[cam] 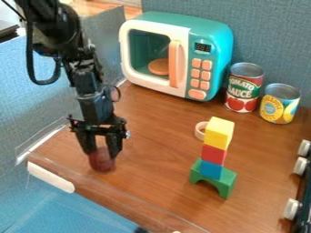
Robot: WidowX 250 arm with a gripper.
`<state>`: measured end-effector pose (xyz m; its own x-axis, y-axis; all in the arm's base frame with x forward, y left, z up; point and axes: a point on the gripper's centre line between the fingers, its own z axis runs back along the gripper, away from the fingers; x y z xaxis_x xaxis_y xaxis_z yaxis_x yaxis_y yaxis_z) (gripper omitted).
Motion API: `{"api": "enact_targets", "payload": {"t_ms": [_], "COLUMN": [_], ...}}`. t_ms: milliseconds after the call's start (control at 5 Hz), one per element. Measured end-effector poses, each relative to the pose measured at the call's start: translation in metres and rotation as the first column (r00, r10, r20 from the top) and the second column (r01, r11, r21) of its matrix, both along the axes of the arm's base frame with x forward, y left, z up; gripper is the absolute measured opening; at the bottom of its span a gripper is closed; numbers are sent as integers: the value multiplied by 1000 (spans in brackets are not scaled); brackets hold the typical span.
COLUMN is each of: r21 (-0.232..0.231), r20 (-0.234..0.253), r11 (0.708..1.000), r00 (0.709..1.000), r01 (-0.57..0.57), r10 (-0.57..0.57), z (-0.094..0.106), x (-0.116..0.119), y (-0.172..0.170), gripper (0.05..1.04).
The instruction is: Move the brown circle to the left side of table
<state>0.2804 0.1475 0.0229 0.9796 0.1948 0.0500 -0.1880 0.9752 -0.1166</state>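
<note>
Camera view: see claw part-open, gripping brown circle between tips, at left side of table; settle gently on wood, release evenly, then lift straight, without dragging

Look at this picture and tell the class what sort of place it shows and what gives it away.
Probably a robot test area set up as a toy kitchen: a toy microwave stands on a wood-look surface, with stacked blocks and a black robot gripper.
</note>
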Motion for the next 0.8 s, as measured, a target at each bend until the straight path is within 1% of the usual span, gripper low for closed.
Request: {"api": "enact_targets", "payload": {"t_ms": [200,400,600,800], "r21": [0,-1,9,59], "r20": [0,-12,-36,10], "r11": [1000,1000,999,995], "r00": [1000,1000,999,997], "r01": [6,10,39,79], "r10": [-6,-10,-39,-79], "z": [-2,-3,-2,26], "x": [3,4,6,16], "y": [1,1,-8,-20], "gripper": [739,780,999,1003]}}
